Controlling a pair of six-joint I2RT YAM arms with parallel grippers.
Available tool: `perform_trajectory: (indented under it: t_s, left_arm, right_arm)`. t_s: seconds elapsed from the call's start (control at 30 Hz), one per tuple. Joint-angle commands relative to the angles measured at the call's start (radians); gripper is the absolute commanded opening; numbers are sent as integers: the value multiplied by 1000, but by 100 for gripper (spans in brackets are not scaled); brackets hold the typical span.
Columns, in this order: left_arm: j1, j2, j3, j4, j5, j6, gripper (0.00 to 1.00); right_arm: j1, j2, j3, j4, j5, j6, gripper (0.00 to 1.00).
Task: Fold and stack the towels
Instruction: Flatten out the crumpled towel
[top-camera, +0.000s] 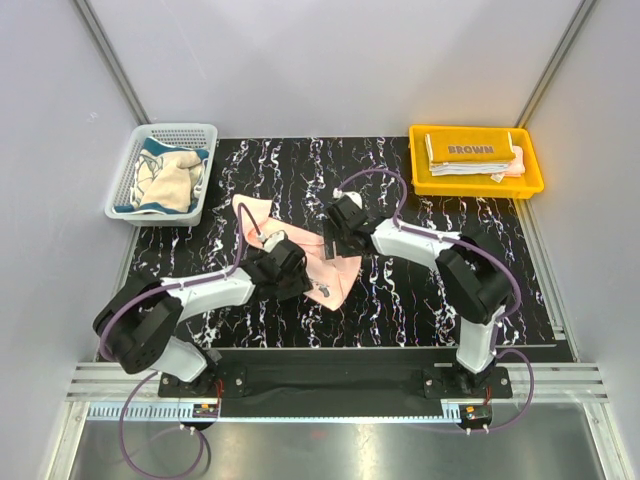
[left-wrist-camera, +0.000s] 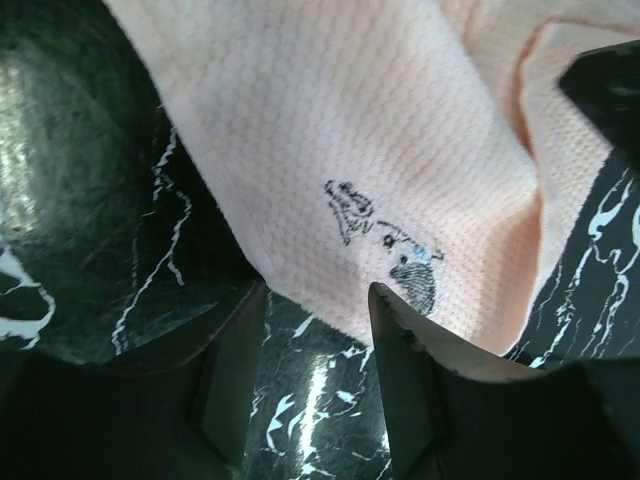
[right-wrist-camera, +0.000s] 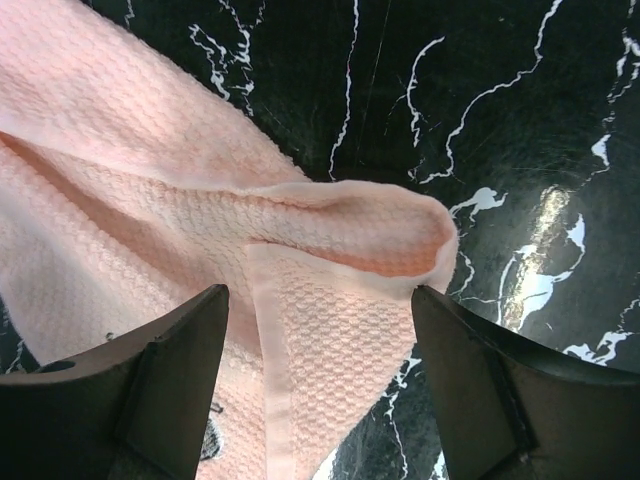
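The pink towel (top-camera: 328, 288) lies rumpled on the black table (top-camera: 420, 300), mid-table. My right gripper (right-wrist-camera: 320, 300) stands spread over its folded corner, clasping nothing. My left gripper (left-wrist-camera: 318, 300) gapes at its edge, also loose. Folded towels (top-camera: 470, 158) sit in the yellow tray (top-camera: 420, 186) at the far right.
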Motion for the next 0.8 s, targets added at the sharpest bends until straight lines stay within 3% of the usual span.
perform_trajectory:
  t_s: [0.0, 0.1, 0.17, 0.27, 0.3, 0.37, 0.47, 0.77]
  left_arm:
    - [-4, 25, 17, 52, -3, -18, 48]
    - [-1, 18, 6, 51, -12, -18, 40]
    - [2, 10, 6, 42, -17, -12, 29]
    - [13, -18, 5, 35, -20, -1, 11]
    - [19, -39, 6, 29, -22, 10, 8]
    - [29, -68, 15, 2, -22, 22, 0]
    - [46, -139, 28, -39, -26, 48, 0]
    - [76, -330, 38, -215, 35, 42, 0]
  right_arm:
    - [22, 43, 39, -21, 45, 2, 81]
    - [22, 57, 24, -24, 67, 8, 78]
    - [22, 52, 13, -35, 94, 8, 74]
    - [23, 25, -8, -50, 130, 13, 58]
    - [22, -3, -18, -52, 142, 11, 50]
    - [22, -33, -39, -60, 153, 14, 43]
    - [23, -107, -76, -66, 160, 26, 33]
    - [22, -359, -295, -70, 70, 106, 28]
